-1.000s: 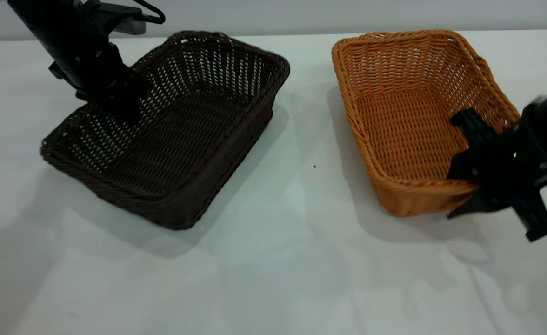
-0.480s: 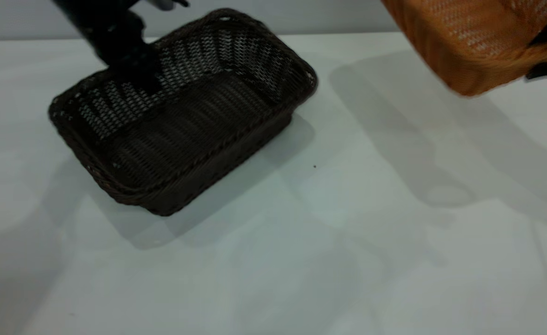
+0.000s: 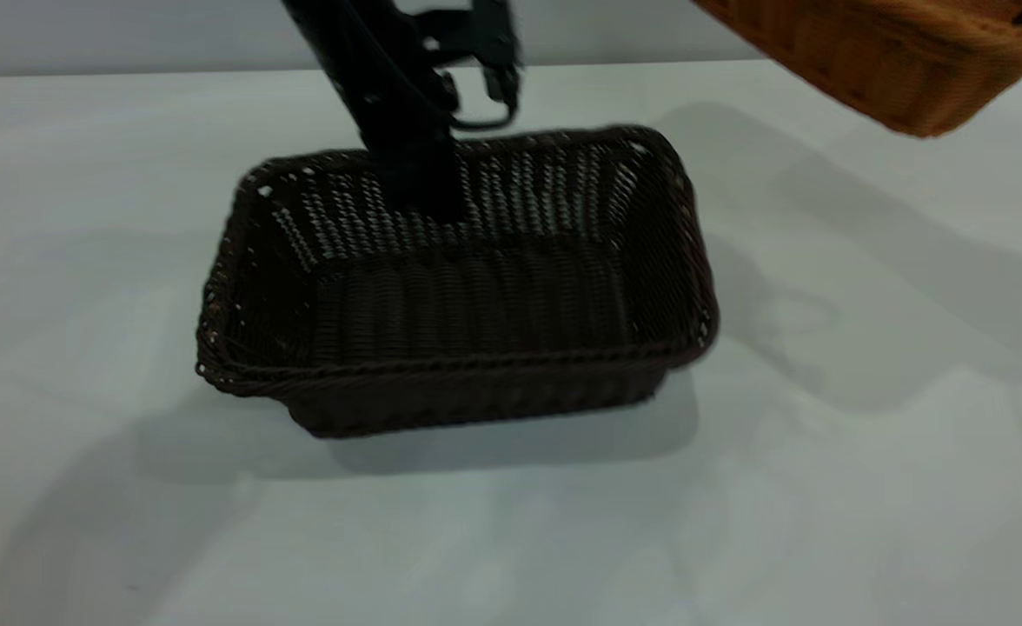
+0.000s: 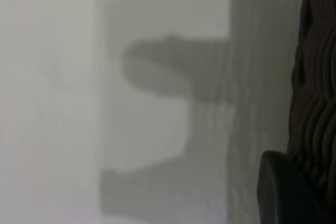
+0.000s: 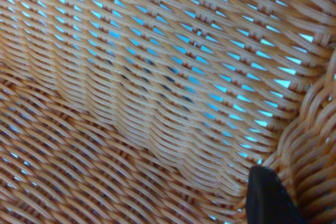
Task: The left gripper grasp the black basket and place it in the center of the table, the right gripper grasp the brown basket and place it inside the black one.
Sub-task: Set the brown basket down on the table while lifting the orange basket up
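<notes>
While the black basket point(image 3: 476, 296) sits near the middle of the table point(image 3: 511, 522), the left tool point(image 3: 415, 196) is at its far rim, closed on the braided edge; in the left wrist view one dark finger point(image 4: 283, 192) lies against the weave. I judge that the first step, putting this basket in the center, is nearly done, though I cannot tell if the base is fully down, since the picture is smeared with motion.

The brown basket point(image 3: 893, 52) hangs in the air at the upper right corner of the exterior view, well apart from the black one and tilted. The right tool is mostly out of that view, but the right wrist view shows a finger point(image 5: 270, 198) beside the orange rim, so it grips this basket.

The black basket's long axis runs left to right across the table, its opening upward. The next move calls for the left tool to release and clear away, then for the brown basket to be levelled and turned to the same axis before lowering.
</notes>
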You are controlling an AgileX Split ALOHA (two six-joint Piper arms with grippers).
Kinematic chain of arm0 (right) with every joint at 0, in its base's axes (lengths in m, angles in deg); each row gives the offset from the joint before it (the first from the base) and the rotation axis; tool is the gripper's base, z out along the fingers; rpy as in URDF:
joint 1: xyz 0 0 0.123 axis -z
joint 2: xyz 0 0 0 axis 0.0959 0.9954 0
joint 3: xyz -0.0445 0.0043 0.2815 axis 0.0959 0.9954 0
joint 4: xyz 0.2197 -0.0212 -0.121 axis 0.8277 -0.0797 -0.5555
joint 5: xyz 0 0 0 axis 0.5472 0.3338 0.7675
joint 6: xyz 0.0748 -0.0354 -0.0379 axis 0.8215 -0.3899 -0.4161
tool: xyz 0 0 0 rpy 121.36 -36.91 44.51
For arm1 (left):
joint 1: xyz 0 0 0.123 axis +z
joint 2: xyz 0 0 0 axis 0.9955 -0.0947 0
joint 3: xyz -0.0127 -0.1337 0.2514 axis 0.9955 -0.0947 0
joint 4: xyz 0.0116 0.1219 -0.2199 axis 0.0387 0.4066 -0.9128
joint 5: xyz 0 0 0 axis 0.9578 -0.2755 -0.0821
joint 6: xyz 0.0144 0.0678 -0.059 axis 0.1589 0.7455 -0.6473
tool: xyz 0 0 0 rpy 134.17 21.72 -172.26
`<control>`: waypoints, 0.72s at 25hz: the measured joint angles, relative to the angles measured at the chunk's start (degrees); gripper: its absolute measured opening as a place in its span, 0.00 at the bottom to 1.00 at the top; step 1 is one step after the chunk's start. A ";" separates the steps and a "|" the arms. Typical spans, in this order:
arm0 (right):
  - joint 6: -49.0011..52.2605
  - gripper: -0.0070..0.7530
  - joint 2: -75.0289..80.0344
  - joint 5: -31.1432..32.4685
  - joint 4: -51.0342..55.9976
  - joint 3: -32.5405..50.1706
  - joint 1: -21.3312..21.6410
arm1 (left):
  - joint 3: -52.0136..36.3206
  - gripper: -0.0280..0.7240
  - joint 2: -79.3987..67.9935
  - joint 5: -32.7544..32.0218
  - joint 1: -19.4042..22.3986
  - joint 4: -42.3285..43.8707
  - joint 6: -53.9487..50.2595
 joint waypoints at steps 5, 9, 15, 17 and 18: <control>0.06 0.21 0.00 0.53 -0.02 -1.81 0.02 | 0.39 0.15 -0.47 -0.57 -2.22 0.02 2.13; 0.06 0.21 0.00 1.06 -0.02 -1.81 0.02 | 0.39 0.15 -0.52 -1.04 -3.58 -1.10 5.99; 0.06 0.21 0.00 1.10 -0.02 -1.81 0.02 | 0.39 0.16 -0.58 -1.73 -3.65 -4.70 11.25; 0.06 0.21 0.00 1.10 0.14 -1.81 0.02 | 0.39 0.18 -0.64 -1.71 -3.65 -5.77 11.81; 0.06 0.21 0.00 1.10 0.28 -1.81 0.02 | 0.39 0.21 -0.76 -1.57 -3.65 -6.77 11.98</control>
